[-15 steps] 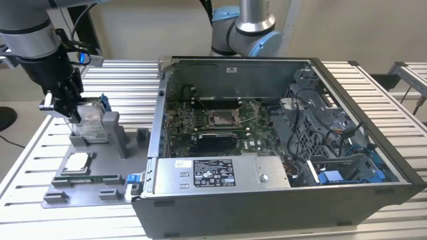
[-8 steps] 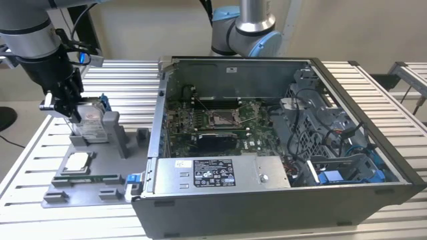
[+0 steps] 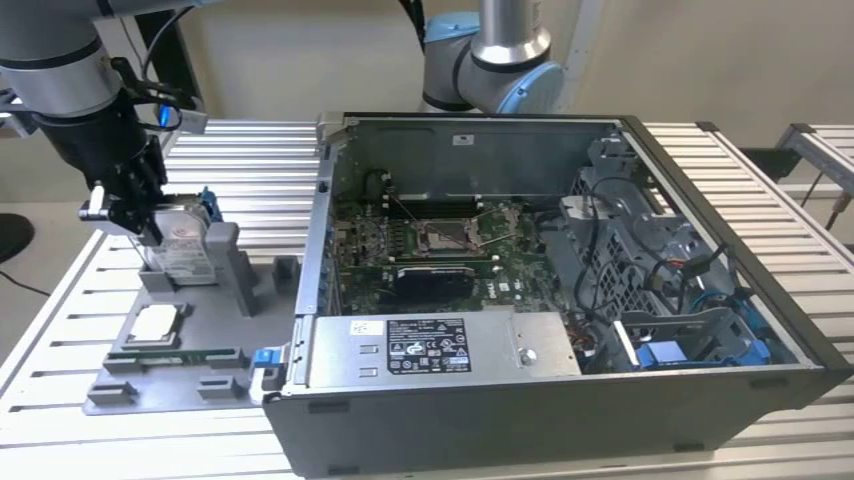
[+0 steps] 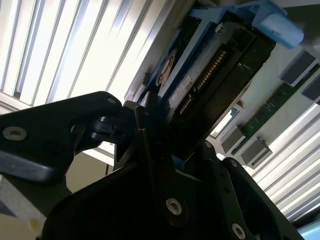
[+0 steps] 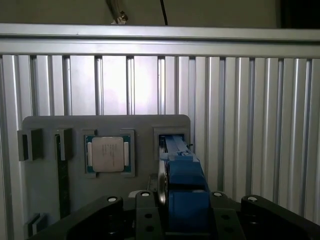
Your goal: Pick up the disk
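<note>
Gripper (image 3: 134, 225): clamped on the disk (image 3: 180, 243), which stands on edge in a slot of the grey fixture plate (image 3: 200, 352), at the exterior view's left beside the open computer case (image 3: 441, 425). Risk: the blue carrier (image 5: 185, 182) could bind in the slot or slip if drawn askew. Hidden: the pad contact faces and the slot's depth.

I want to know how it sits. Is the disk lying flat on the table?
No, in the exterior view the disk stands on its edge in a slot of the grey holder.
</note>
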Robot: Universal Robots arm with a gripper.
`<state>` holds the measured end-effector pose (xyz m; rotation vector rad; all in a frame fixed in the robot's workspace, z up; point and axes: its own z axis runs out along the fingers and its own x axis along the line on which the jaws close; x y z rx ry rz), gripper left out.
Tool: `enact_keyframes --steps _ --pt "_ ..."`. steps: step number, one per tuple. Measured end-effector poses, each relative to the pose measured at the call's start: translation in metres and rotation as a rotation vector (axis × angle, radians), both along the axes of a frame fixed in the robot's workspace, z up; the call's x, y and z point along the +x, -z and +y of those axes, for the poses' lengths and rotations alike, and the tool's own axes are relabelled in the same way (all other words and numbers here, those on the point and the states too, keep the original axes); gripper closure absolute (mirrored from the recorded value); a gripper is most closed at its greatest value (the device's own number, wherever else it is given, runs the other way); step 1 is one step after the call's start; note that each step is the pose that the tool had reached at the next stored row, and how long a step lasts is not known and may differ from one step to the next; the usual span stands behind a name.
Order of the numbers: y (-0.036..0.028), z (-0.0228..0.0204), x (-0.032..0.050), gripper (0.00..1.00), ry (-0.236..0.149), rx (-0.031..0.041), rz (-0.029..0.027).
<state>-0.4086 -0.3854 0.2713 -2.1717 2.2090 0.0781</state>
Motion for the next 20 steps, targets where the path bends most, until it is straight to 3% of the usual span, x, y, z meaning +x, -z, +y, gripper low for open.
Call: enact_keyframes --steps 20 --pt "0.0 0.0 0.0 1.0 0.0 -0.0017 0.0"
